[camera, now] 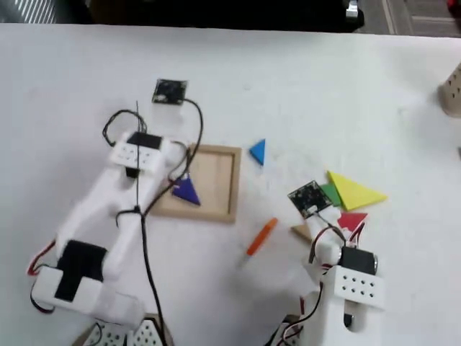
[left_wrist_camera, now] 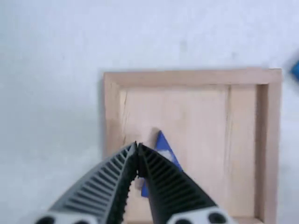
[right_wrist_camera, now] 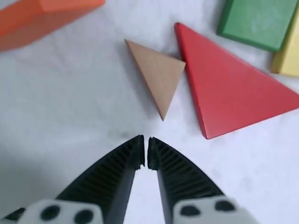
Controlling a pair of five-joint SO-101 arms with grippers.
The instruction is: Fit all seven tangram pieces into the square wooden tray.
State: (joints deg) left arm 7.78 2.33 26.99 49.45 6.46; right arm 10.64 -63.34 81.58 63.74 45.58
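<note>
Your left gripper: tips pressed together, right over the dark blue triangle in the wooden tray.
Your right gripper: all but closed, empty, near the tan triangle.

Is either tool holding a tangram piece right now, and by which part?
Neither, it seems. The right tool is shut on nothing, short of the tan triangle. The left tool is shut, tips over the blue triangle in the tray, not clamping it.
</note>
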